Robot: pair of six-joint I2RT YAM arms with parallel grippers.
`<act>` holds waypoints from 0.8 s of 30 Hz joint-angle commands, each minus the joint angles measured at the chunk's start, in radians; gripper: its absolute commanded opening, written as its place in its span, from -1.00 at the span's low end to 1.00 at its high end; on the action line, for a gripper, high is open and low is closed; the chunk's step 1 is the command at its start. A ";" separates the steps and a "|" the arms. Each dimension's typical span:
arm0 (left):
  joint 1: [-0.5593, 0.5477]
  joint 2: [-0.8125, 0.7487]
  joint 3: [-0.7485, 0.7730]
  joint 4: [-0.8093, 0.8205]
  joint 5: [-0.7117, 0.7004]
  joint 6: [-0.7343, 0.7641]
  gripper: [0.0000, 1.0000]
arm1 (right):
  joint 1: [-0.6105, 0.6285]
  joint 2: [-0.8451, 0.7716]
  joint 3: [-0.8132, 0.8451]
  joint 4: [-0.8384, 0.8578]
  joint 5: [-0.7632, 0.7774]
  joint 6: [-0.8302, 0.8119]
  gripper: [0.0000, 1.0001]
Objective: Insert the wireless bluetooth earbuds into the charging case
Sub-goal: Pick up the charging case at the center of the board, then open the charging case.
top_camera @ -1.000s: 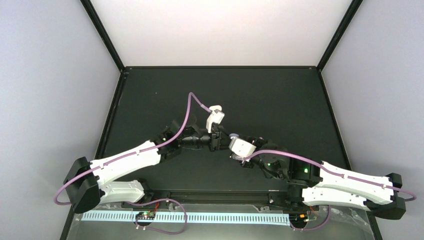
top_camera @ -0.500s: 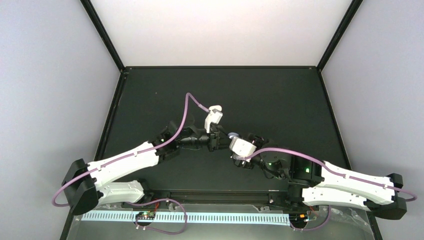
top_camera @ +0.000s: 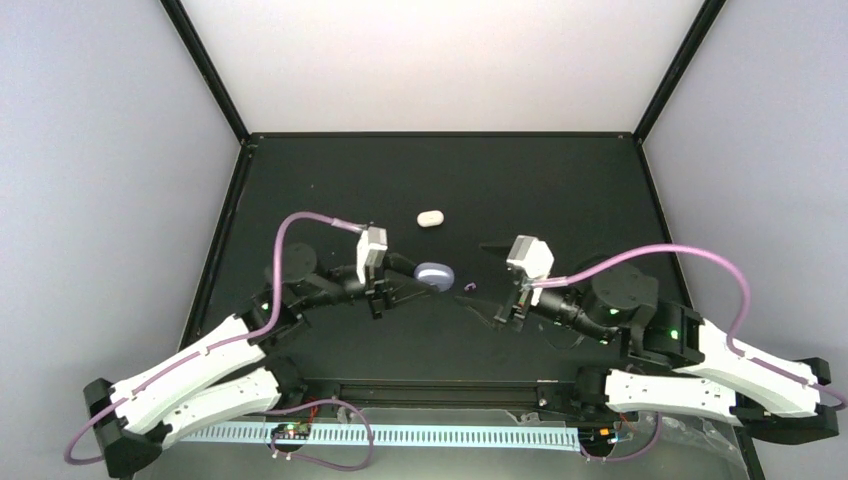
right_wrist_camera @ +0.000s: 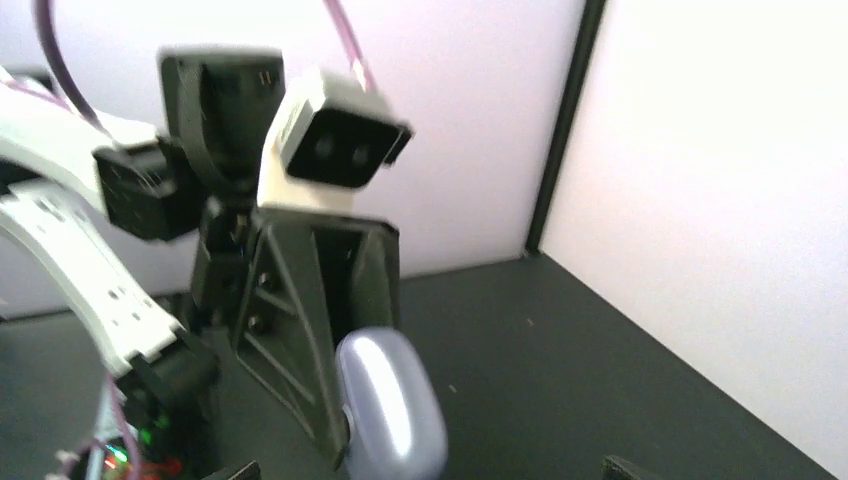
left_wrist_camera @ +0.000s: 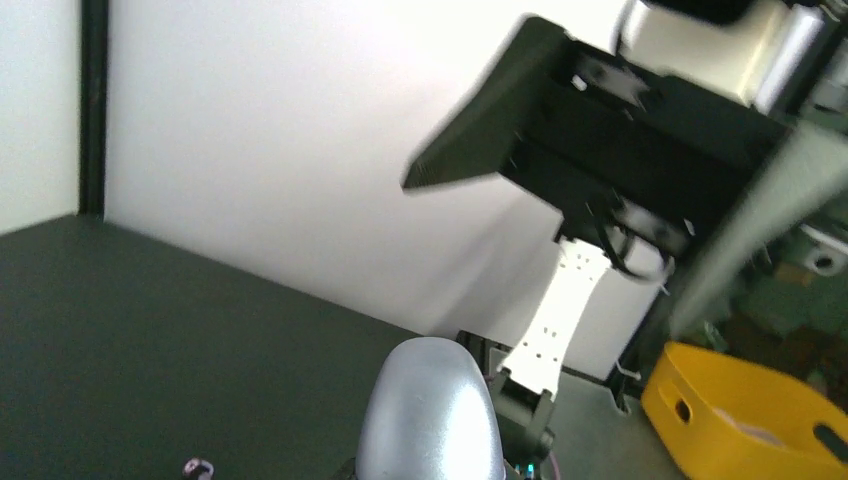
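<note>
While my left gripper (top_camera: 415, 276) pinches the pale lavender oval plastic case (top_camera: 435, 273), right gripper (top_camera: 497, 281) spread, empty. One tiny purple curled earbud (top_camera: 470, 288) loose on black mat (top_camera: 560, 190), just beside case. Risks: smooth shell slipping; bud flicked away at pickup.

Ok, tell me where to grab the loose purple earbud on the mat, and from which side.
Pinch the purple earbud across its curled body, coming straight down: it lies low on the mat, clear of the lilac case held in the left gripper. The open right gripper is nearest. Finer shape is too small to tell.
</note>
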 commanded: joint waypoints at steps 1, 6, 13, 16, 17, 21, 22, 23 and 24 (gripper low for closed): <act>0.005 -0.094 -0.031 -0.011 0.124 0.152 -0.97 | -0.006 -0.001 0.098 0.022 -0.150 0.106 0.75; 0.004 -0.144 -0.036 -0.022 0.167 0.174 -0.97 | -0.007 0.056 0.178 -0.043 -0.208 0.122 0.75; 0.003 -0.119 0.001 -0.013 0.254 0.169 -0.97 | -0.006 0.121 0.183 -0.048 -0.318 0.144 0.75; 0.003 -0.109 0.014 -0.015 0.287 0.168 -0.97 | -0.007 0.140 0.183 -0.048 -0.325 0.152 0.75; 0.003 -0.109 0.016 -0.014 0.292 0.170 -0.97 | -0.006 0.145 0.182 -0.051 -0.316 0.154 0.75; 0.002 -0.116 0.018 -0.001 0.309 0.170 -0.97 | -0.007 0.168 0.184 -0.079 -0.284 0.158 0.74; 0.002 -0.118 0.018 0.002 0.314 0.169 -0.97 | -0.007 0.174 0.186 -0.087 -0.277 0.158 0.74; 0.002 -0.120 0.018 0.005 0.316 0.169 -0.97 | -0.006 0.179 0.186 -0.094 -0.274 0.156 0.73; 0.002 -0.120 0.018 0.007 0.318 0.168 -0.97 | -0.006 0.184 0.187 -0.100 -0.271 0.157 0.73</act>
